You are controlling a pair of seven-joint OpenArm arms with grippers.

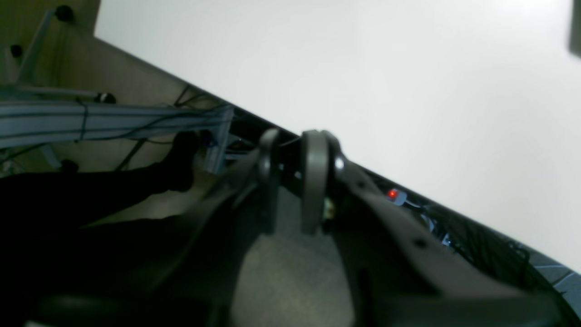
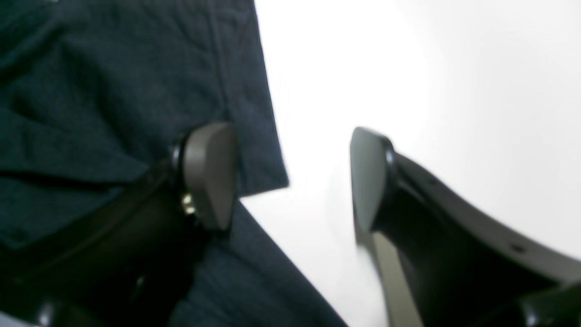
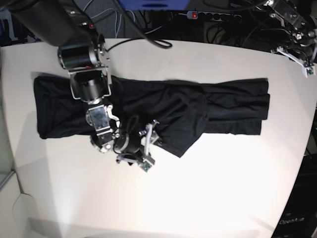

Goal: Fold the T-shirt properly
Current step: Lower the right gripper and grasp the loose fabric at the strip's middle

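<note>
Fabric of the black T-shirt (image 3: 198, 106) lay spread across the white bench (image 3: 223, 188). We saw the right claw (image 2: 290, 181) released over its near hem, the left claw (image 1: 292, 181) clenched, empty, far right.

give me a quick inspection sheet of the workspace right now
surface: white table, bare around the cloth
job's things: black T-shirt lying flat in a long band across the table, partly folded, one flap angled toward the front edge
clutter: nothing seen
grippers: right gripper open, low over the shirt's edge, one finger above cloth, the other above bare table; left gripper shut, empty, raised off the table's far corner
cables: bundle with a red-lit power strip behind the table
surroundings: dark equipment beyond the table, detail unclear
</note>
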